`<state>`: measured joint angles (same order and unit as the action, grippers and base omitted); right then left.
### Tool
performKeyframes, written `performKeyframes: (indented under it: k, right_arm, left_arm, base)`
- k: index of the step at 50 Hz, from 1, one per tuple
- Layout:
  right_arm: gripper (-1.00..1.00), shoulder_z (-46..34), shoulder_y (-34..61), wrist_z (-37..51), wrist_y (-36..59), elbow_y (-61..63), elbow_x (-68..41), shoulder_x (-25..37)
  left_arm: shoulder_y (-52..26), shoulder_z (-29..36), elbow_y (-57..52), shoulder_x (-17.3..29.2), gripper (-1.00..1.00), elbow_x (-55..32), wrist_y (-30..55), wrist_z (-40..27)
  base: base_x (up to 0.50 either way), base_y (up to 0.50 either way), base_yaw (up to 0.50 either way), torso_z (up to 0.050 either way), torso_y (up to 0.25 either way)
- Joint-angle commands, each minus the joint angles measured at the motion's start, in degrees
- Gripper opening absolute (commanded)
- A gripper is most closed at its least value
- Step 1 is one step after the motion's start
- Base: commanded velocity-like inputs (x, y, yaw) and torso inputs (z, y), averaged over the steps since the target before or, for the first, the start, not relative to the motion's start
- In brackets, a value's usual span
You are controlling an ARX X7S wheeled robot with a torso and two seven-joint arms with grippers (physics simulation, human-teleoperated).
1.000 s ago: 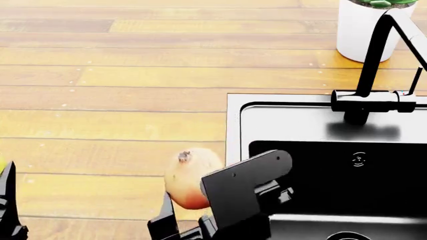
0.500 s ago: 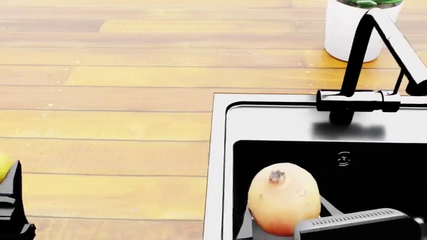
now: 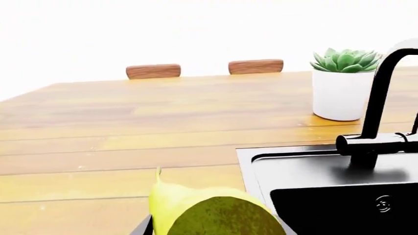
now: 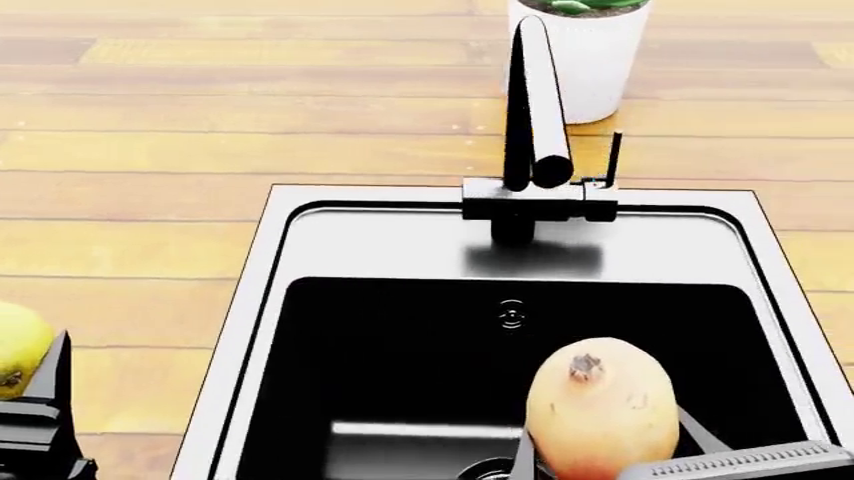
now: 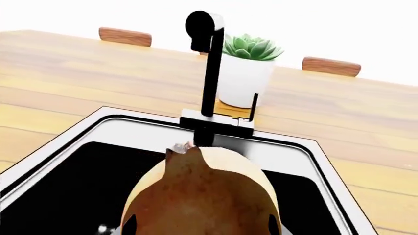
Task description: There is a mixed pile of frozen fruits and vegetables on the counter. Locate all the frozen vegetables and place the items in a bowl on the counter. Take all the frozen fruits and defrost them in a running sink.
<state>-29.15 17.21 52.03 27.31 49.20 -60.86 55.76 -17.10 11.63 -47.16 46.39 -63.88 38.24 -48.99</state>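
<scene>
While clamped on the orange-red fruit [image 4: 601,410] over the sink [image 4: 254,300], right gripper [image 4: 607,455], left gripper [image 4: 34,405] gripping a yellow-green pear [image 4: 20,345].

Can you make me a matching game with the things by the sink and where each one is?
Things:
1. orange-red fruit
2. yellow-green fruit
3. plant pot
4. faucet

Places:
A. on the counter behind the sink
B. over the black basin, in the right gripper
C. on the sink's back rim
D. at the left gripper

Pairs: 1-B, 2-D, 3-A, 4-C
</scene>
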Motion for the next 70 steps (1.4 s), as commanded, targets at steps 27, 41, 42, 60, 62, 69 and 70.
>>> performKeyframes:
  k: [27, 41, 42, 60, 62, 69, 70]
  right_arm:
    - [-1.00, -0.66, 1.69, -3.51, 2.23, 0.91, 6.31, -2.90]
    - [-1.00, -6.11, 10.85, -8.89, 10.88, -8.14, 1.03, -10.11]
    - [-1.00, -7.21, 12.25, -9.42, 12.31, -9.45, 1.38, -11.15]
    - [-1.00, -16.16, 24.19, -24.02, 18.42, -33.53, 2.31, -25.59]
    - [-1.00, -17.06, 24.21, -26.26, 17.62, -37.35, 3.16, -27.06]
    - [-1.00, -19.78, 24.77, -32.37, 14.88, -50.12, 6.71, -31.61]
    - [-1.00, -19.99, 25.04, -33.05, 14.52, -51.60, 7.05, -32.31]
  left_arm:
    - [0.49, -3.25, 0.30, -0.81, -1.00, -1.13, -2.39, 1.69]
    - [0.16, -3.12, 0.46, -0.69, -1.00, -1.79, -2.40, 1.86]
    - [0.92, -3.60, 0.54, -0.31, -1.00, -1.69, -2.82, 2.15]
    - [0.86, -4.20, -0.56, 0.52, -1.00, -2.90, -3.00, 1.56]
    - [1.15, -4.56, -0.93, 0.89, -1.00, -3.30, -3.15, 1.52]
    - [2.22, -4.19, -0.60, 0.37, -1.00, -1.49, -3.98, 2.37]
    - [1.54, -4.28, -0.85, 0.60, -1.00, -2.50, -3.57, 1.85]
  base:
    - [0.15, -0.26, 0.00, 0.000, 0.000]
    - [0.03, 0.00, 0.00, 0.001, 0.001]
    - [0.00, 0.00, 0.00, 0.000, 0.000]
    - [0.00, 0.00, 0.00, 0.000, 0.001]
    - [0.00, 0.00, 0.00, 0.000, 0.000]
    - [0.00, 0.00, 0.00, 0.000, 0.000]
    - [0.00, 0.00, 0.00, 0.000, 0.000]
